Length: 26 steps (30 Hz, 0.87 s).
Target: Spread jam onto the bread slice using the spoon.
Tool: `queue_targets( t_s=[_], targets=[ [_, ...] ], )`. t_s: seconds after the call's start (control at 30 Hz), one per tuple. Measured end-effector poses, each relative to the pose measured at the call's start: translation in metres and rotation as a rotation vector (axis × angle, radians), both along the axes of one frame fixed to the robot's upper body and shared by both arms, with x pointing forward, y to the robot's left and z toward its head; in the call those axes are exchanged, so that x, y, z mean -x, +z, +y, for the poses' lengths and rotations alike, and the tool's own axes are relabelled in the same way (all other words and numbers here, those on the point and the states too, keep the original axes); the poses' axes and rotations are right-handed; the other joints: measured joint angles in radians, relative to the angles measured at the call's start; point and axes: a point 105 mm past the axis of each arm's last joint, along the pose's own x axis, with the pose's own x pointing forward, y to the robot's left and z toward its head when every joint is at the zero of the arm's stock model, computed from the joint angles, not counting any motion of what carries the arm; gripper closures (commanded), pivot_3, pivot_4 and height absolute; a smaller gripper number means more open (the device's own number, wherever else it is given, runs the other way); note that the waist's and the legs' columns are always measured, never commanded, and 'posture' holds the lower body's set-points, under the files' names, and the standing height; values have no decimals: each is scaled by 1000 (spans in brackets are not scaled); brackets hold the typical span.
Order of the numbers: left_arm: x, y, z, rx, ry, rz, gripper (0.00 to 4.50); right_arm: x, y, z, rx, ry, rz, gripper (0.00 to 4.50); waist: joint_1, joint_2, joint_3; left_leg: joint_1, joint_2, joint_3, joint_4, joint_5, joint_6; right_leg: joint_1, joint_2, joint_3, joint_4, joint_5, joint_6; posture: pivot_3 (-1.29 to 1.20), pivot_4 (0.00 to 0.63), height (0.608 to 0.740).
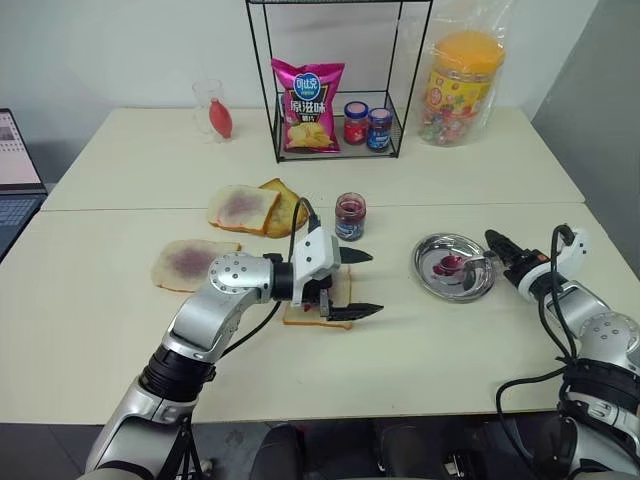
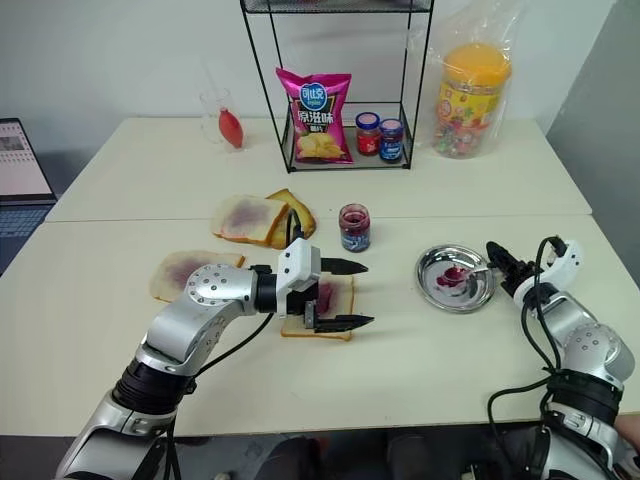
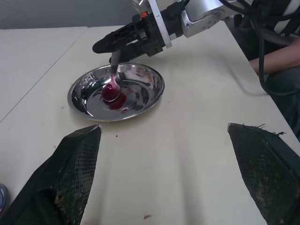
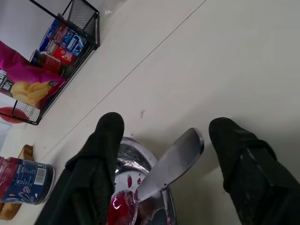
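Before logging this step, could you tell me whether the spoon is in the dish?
In: the spoon rests in the metal dish, right gripper open around its handle.

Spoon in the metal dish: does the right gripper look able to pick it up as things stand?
Probably yes. The right gripper is open with the spoon handle lying between its fingers, its bowl resting in the metal dish; nothing blocks it.

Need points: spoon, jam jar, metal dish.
spoon [image 3: 112, 88], left wrist view, jam-stained bowl.
jam jar [image 1: 350, 217], left eye view, glass side.
metal dish [image 1: 428, 268], left eye view, bare rim.
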Motion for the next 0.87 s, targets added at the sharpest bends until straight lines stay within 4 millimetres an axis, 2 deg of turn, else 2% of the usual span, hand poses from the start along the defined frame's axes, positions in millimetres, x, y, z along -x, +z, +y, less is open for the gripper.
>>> queue_targets(
  t_s=[0.07, 0.2, 0.33, 0.4, 0.47, 0.57, 0.63, 0.77, 0.87],
  targets=[
    [0, 0, 0, -1, 1, 3, 0, -1, 0, -1, 9, 0, 0, 51, 0, 0, 0, 0, 0, 0, 0, 0, 0, 0, 0, 0, 0, 0, 0, 0, 150, 740],
    [-1, 0, 0, -1, 5, 1, 0, -1, 3, -3, 44, 6, -6, 18, 0, 0, 0, 0, 0, 0, 0, 0, 0, 0, 0, 0, 0, 0, 0, 0, 150, 740],
    [-12, 8, 12, 3, 70, -32, 0, 4, 11, -25, 181, -34, 2, 18, 1, 0, 0, 0, 0, 0, 0, 0, 0, 0, 0, 0, 0, 0, 0, 0, 150, 740],
    [-24, 18, 31, -9, 149, -73, 0, 12, 20, -34, 275, -35, -4, 18, 2, 1, 1, 0, 0, 0, 0, 0, 0, 0, 0, 0, 0, 0, 0, 0, 150, 740],
    [-40, 33, 60, -23, 266, -118, 0, 20, 42, -40, 387, -10, -48, 18, -3, 2, 1, 0, 0, 0, 0, 0, 0, -1, 0, 0, 0, 0, 0, 0, 150, 740],
    [-51, 52, 94, -38, 395, -157, 0, 31, 80, -23, 588, 145, -139, 18, -6, 4, 3, 0, 0, 0, -1, 0, 0, -1, 1, 1, 0, 0, 0, 0, 150, 740],
    [-50, 57, 115, -59, 458, -134, 0, 44, 94, 1, 692, 325, -179, 18, -5, 4, 3, 0, 1, 0, -1, 0, 0, -1, 0, 0, 0, -1, 1, 0, 150, 740],
    [-35, 49, 154, -104, 541, -19, 0, 70, 89, 34, 782, 625, -167, 18, -2, 2, 4, 0, 1, -1, -2, 0, 0, 0, 0, -2, -1, -2, 1, 0, 150, 740],
    [-19, 40, 169, -140, 557, 76, 0, 87, 80, 49, 780, 795, -134, 18, 1, 0, 5, -1, 0, 0, -1, 0, 0, 0, -2, -2, -1, -2, 1, 0, 150, 740]
  ],
)
